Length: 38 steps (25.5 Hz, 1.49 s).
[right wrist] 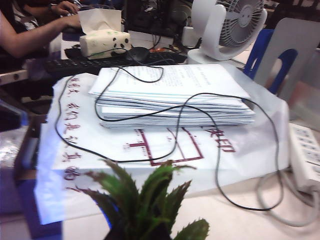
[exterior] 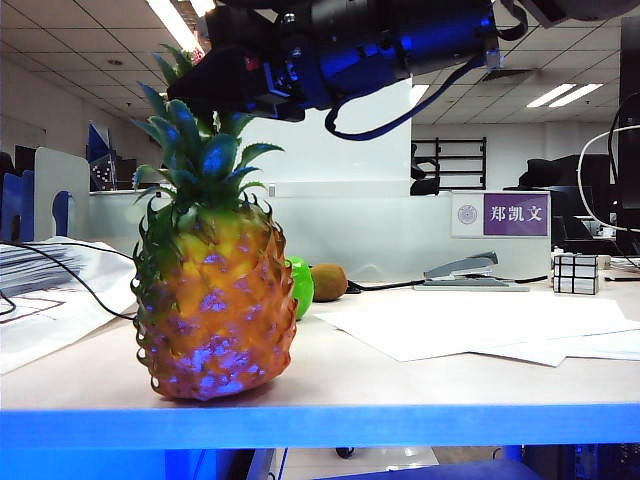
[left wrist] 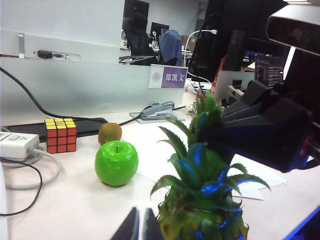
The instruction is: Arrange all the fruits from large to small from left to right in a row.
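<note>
In the exterior view the pineapple [exterior: 214, 300] stands upright at the near left edge of the surface [exterior: 400, 375], with the right claw [exterior: 205, 85] up in its green crown; the claw's tips are lost among the leaves, so whether they pinch the crown cannot be told here, though they read as pressed together. The apple [exterior: 299, 286] peeks out just behind the pineapple, and the kiwi [exterior: 328, 281] sits right of it, farther back. The risk, as I judge it, is a tip: the fruit is tall, close to the edge, and a pull on springy leaves could rock it off the front. In the left wrist view the left claw [left wrist: 139, 226] shows only as two dark tips nearly together, holding nothing, close beside the crown [left wrist: 202, 172]; the apple [left wrist: 116, 162] and kiwi [left wrist: 109, 133] lie apart beyond, near the puzzle cube [left wrist: 60, 134]. A sideways swing of the pineapple could knock the round apple and send it rolling. In the right wrist view only leaf tips [right wrist: 145, 200] show, with a loose black cable [right wrist: 200, 130] over papers beyond that a drag to the left might snag.
</note>
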Each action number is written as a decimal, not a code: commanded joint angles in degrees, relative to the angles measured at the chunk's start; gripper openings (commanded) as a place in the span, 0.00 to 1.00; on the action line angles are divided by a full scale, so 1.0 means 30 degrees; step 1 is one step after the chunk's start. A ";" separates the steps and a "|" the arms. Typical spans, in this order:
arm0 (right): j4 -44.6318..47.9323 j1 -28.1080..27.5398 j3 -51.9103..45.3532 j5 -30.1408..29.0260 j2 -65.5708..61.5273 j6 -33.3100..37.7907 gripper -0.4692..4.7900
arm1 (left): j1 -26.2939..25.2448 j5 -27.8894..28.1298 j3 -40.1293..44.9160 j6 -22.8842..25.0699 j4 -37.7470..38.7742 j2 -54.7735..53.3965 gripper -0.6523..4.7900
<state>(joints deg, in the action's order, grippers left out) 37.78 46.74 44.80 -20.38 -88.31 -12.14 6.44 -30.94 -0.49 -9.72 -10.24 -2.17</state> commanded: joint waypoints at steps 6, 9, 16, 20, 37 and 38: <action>0.0481 -0.0248 0.0175 0.1282 0.0022 -0.1479 0.09 | 0.0000 -0.0459 -0.0022 -0.0051 -0.0175 -0.0007 0.17; 0.0568 -0.0248 0.0175 0.1341 0.0022 -0.1486 0.38 | 0.0000 -0.0452 -0.0022 -0.0044 -0.0182 -0.0007 0.17; 0.3045 -0.0692 0.0175 0.3322 0.0022 -0.1472 1.00 | 0.0000 -0.0466 -0.0022 -0.0029 -0.0175 -0.0007 0.17; 0.6127 -0.1035 0.0182 0.3337 0.0029 -0.1472 1.00 | 0.0000 -0.0925 -0.0022 0.0087 -0.0182 -0.0007 0.17; -0.0423 -0.8473 0.5843 -0.0940 -0.6419 0.1982 1.00 | -0.0007 -0.0911 -0.0022 0.0109 -0.0189 -0.0007 0.18; -0.1923 -0.8626 0.6812 -0.1756 -0.7213 0.1982 1.00 | -0.0007 -0.0925 -0.0022 0.0175 -0.0182 -0.0007 0.28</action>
<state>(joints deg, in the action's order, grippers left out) 36.14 20.82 63.79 -22.52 -108.90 -6.81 6.44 -33.43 -0.49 -9.72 -10.26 -2.17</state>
